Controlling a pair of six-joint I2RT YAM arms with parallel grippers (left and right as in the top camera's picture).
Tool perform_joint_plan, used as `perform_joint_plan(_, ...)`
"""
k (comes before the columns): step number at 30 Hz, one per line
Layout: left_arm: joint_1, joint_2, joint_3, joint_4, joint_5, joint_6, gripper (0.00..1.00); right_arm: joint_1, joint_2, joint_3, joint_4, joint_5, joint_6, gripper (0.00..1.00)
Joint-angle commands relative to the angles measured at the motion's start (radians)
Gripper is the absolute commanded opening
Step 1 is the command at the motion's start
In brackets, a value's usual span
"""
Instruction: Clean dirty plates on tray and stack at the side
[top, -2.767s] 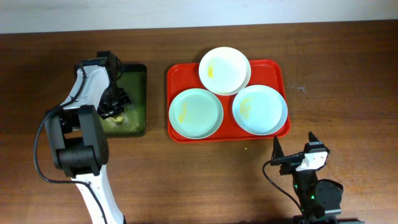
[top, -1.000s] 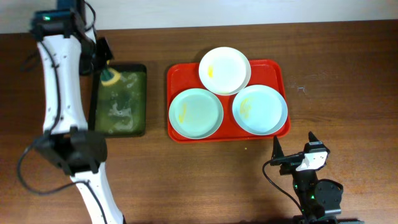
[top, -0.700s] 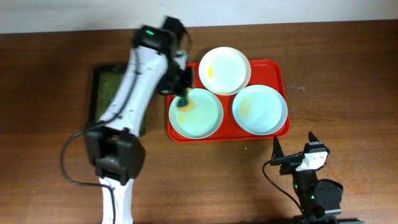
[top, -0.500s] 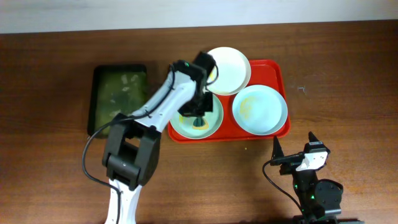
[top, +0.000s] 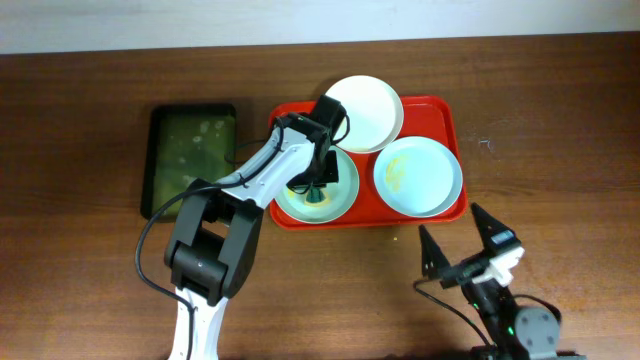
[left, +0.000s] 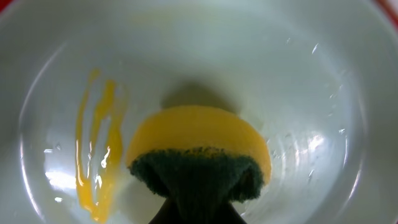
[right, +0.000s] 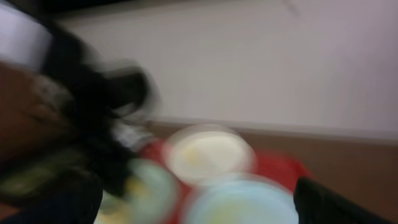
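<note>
On the red tray (top: 441, 112) near the table's (top: 560, 120) far edge, the left fingers (top: 317, 181) pinch a yellow-green sponge (left: 199, 146) onto the left mint plate (top: 344, 188), probably to scrub its yellow smear (left: 99, 143), while the right fingers (top: 488, 224) move fast, spread wide, near the front edge.

the left arm (top: 250, 180) rises from its base by the near edge of the table (top: 80, 230), left of the middle, and stretches slantwise toward the far edge, its white link running up to a dark wrist that bends over. from that wrist the left gripper (top: 315, 190) points straight down, jaws pinched on a sponge (left: 198, 146) whose dark upper part is squeezed between them. the right arm (top: 515, 322) is folded low at the near edge, toward the right corner, with the right gripper (top: 452, 235) aimed at the far edge, jaws spread wide.
</note>
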Motion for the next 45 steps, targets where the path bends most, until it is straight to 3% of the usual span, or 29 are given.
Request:
perform_joint_plan(1, 0.001, -0.014, -0.003, 0.009, -0.011, -0.009, 0.06, 0.006, -0.009, 0.000, 0.260, -0.158, 0.189, 0.98)
perform_joint_plan(2, 0.001, -0.014, -0.003, 0.008, -0.011, -0.009, 0.06, 0.006, -0.009, 0.030, 0.375, -0.068, 0.194, 0.98)
perform_joint_plan(4, 0.001, -0.014, -0.003, 0.007, -0.011, -0.009, 0.06, 0.006, 0.005, 0.175, 0.315, 0.079, 0.183, 0.98)
perform_joint_plan(6, 0.001, -0.014, -0.003, 0.005, -0.010, -0.009, 0.06, 0.006, 0.089, 0.380, 0.039, 0.104, 0.060, 0.98)
perform_joint_plan(8, 0.001, -0.014, -0.003, 0.005, -0.011, -0.009, 0.07, 0.006, 0.402, 0.779, -0.578, 0.154, -0.041, 0.98)
perform_joint_plan(10, 0.001, -0.014, -0.003, 0.002, -0.010, -0.009, 0.07, 0.006, 0.682, 1.019, -0.946, -0.068, -0.077, 0.99)
perform_joint_plan(11, 0.001, -0.014, -0.003, 0.000, -0.010, -0.009, 0.07, 0.006, 0.783, 1.064, -1.016, -0.104, -0.073, 0.99)
perform_joint_plan(12, 0.001, -0.014, -0.003, -0.004, -0.010, -0.009, 0.07, 0.006, 0.875, 1.071, -1.004, -0.138, -0.073, 0.98)
perform_joint_plan(17, 0.001, -0.014, -0.003, -0.007, -0.010, -0.009, 0.07, 0.007, 1.317, 1.102, -0.891, -0.239, -0.012, 0.50)
perform_joint_plan(21, 0.001, -0.014, -0.003, -0.010, -0.010, -0.009, 0.08, 0.060, 1.652, 1.308, -1.056, -0.240, -0.086, 0.51)
perform_joint_plan(22, 0.001, -0.014, -0.003, -0.010, -0.010, -0.009, 0.09, 0.086, 1.726, 1.378, -1.089, -0.238, -0.085, 0.64)
perform_joint_plan(23, 0.001, -0.014, -0.003, -0.010, -0.010, -0.010, 0.08, 0.111, 1.780, 1.402, -1.057, -0.238, -0.085, 0.87)
perform_joint_plan(25, 0.001, -0.014, -0.003, -0.012, -0.006, -0.009, 0.07, 0.159, 1.865, 1.401, -0.958, -0.216, -0.084, 0.92)
perform_joint_plan(26, 0.001, -0.014, -0.003, -0.012, -0.005, -0.009, 0.07, 0.176, 1.899, 1.401, -0.928, -0.200, -0.080, 0.90)
perform_joint_plan(28, 0.001, -0.014, -0.003, -0.012, -0.002, -0.010, 0.07, 0.203, 1.960, 1.401, -0.887, -0.131, -0.073, 0.72)
perform_joint_plan(30, 0.001, -0.014, -0.003, -0.017, -0.003, -0.010, 0.07, 0.208, 2.003, 1.401, -0.870, -0.093, -0.074, 0.70)
perform_joint_plan(32, 0.001, -0.014, -0.003, -0.019, -0.003, -0.009, 0.06, 0.208, 2.012, 1.401, -0.865, -0.079, -0.079, 0.62)
perform_joint_plan(34, 0.001, -0.014, -0.003, -0.019, -0.002, -0.010, 0.04, 0.209, 2.027, 1.400, -0.858, -0.060, -0.078, 0.47)
perform_joint_plan(40, 0.001, -0.014, -0.003, -0.022, -0.002, -0.010, 0.04, 0.209, 2.079, 1.392, -0.828, -0.061, -0.078, 0.43)
perform_joint_plan(43, 0.001, -0.014, -0.003, -0.022, 0.014, -0.010, 0.03, 0.209, 2.105, 1.392, -0.817, -0.061, -0.077, 0.25)
perform_joint_plan(45, 0.001, -0.014, -0.003, -0.018, 0.016, -0.010, 0.07, 0.209, 2.133, 1.392, -0.813, -0.062, -0.077, 0.22)
